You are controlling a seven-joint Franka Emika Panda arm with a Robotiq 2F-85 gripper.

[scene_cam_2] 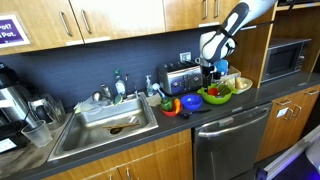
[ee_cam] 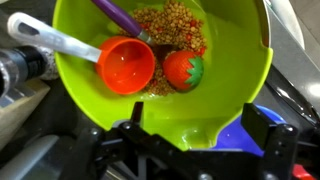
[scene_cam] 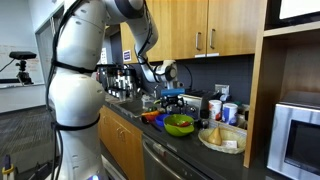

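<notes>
**A:** Item one: gripper (ee_cam: 200,148). State?

**B:** Fingers spread wide, nothing pinched. The wrist view shows them at the lower edge, one on either side of the bowl's (ee_cam: 200,105) near rim.

**A:** Item two: bowl. Location?

**B:** On the counter (scene_cam_2: 232,112), directly under the gripper. It is lime green, and its pour lip points toward the fingers.

**A:** Contents?

**B:** Grains (ee_cam: 170,25) lie toward the far wall. An orange scoop (ee_cam: 127,66) has its white handle lying across the left rim. A strawberry (ee_cam: 184,70) sits just beside the scoop, and a purple handle (ee_cam: 120,15) runs into the grains. Something blue (ee_cam: 245,125) shows under the right rim, and it is a small bowl.

**A:** Do the fingers touch the rim?

**B:** We cannot tell. In both exterior views the gripper hangs close above the bowl, and that is all they show.

**A:** Handling notes?

**B:** We judge the wall thin and the load off-centre. A rim grip wants one finger inside and one outside, squared to the wall and set beside the lip — not on it. We keep the bowl level, because the scoop handle overhangs and the strawberry may roll. We move it slowly and low, so no grains spill.
</notes>
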